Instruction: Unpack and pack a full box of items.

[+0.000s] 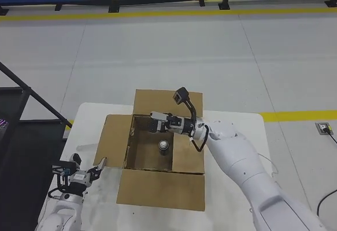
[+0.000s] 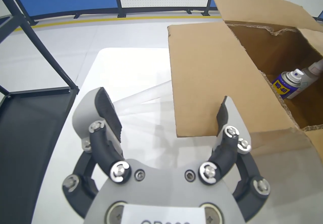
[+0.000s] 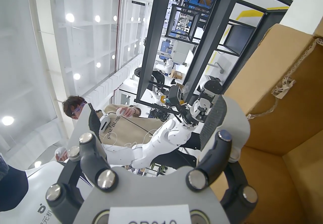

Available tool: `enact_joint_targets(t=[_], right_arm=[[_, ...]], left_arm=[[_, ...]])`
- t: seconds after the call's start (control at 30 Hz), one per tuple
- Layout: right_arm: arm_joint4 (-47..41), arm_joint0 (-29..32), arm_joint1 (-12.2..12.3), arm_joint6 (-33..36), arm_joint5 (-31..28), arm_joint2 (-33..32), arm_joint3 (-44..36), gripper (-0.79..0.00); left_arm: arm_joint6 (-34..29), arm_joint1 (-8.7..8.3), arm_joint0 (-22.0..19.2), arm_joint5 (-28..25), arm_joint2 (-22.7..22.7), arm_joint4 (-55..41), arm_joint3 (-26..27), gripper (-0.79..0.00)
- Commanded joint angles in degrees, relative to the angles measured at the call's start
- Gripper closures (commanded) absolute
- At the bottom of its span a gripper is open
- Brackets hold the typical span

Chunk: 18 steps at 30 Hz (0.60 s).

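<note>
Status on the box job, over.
Left end effector open, beside the box. Right end effector open, over its far side. Spray can upright inside. Flaps open.

An open cardboard box is sitting on the white counter, with a can standing inside. The right hand is hovering over its far side. The left hand is hanging, fingers spread, beside the box's left flap.

Inside the box, the spray can is partly hidden behind the near wall. A pale bottle beside it is cut off at the picture's edge.
</note>
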<state>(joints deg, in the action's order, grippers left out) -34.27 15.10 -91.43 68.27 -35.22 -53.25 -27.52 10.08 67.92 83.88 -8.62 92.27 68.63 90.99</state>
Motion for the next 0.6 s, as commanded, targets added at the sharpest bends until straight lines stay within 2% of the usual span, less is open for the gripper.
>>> enact_joint_targets(t=[0.0, 0.4, 0.57], right_arm=[[1.09, 0.12, 0.21, -0.45, 2.06, -0.02, -0.47, -0.785], [3.31, 0.39, 0.29, -1.67, 5.53, -0.3, -2.09, -0.785], [4.43, 0.02, 0.15, -0.71, 6.39, 0.01, -2.08, -0.785]], left_arm=[[-0.42, 0.02, 0.11, 0.09, 0.11, -0.25, -0.03, -0.785], [-2.87, 0.17, 0.57, 2.66, 0.34, 0.78, -0.27, -0.785], [-1.86, 0.22, 2.7, 3.02, 1.56, -0.35, 3.35, -0.785]])
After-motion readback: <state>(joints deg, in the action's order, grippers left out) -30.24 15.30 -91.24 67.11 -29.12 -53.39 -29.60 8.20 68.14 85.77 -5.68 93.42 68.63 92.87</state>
